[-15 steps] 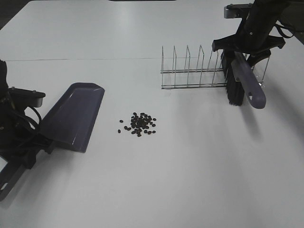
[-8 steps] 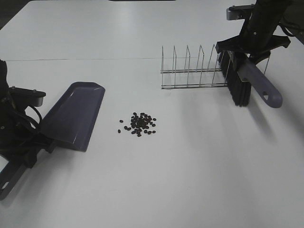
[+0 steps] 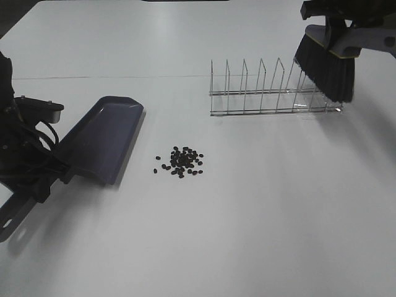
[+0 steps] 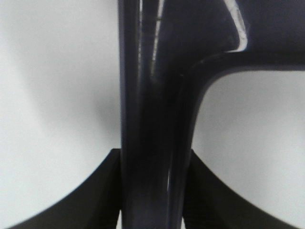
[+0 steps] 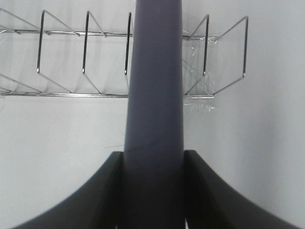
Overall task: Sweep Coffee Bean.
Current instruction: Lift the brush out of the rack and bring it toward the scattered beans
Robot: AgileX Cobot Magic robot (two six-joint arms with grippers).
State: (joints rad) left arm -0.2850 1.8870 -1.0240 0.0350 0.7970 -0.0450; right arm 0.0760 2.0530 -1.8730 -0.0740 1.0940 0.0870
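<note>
The coffee beans (image 3: 181, 161) lie in a small dark cluster on the white table, left of its middle. Left of them is the purple dustpan (image 3: 102, 139), its mouth facing the beans and its front lip tilted. My left gripper (image 3: 44, 180) is shut on the dustpan handle (image 4: 152, 119), which fills the space between the fingers (image 4: 97, 195). At the far right, the brush (image 3: 326, 67) hangs with black bristles down over the right end of the wire rack. My right gripper (image 3: 344, 13) is shut on the purple brush handle (image 5: 155, 95).
A chrome wire rack (image 3: 272, 93) with upright dividers stands at the back right, directly beneath the brush; the right wrist view shows the rack (image 5: 62, 62) behind the handle. The left arm's black body (image 3: 15, 148) occupies the table's left edge.
The right gripper has shut on the brush and lifted it up and to the right, from beside the rack's end to above it. The dustpan has shifted slightly away and rightward.
</note>
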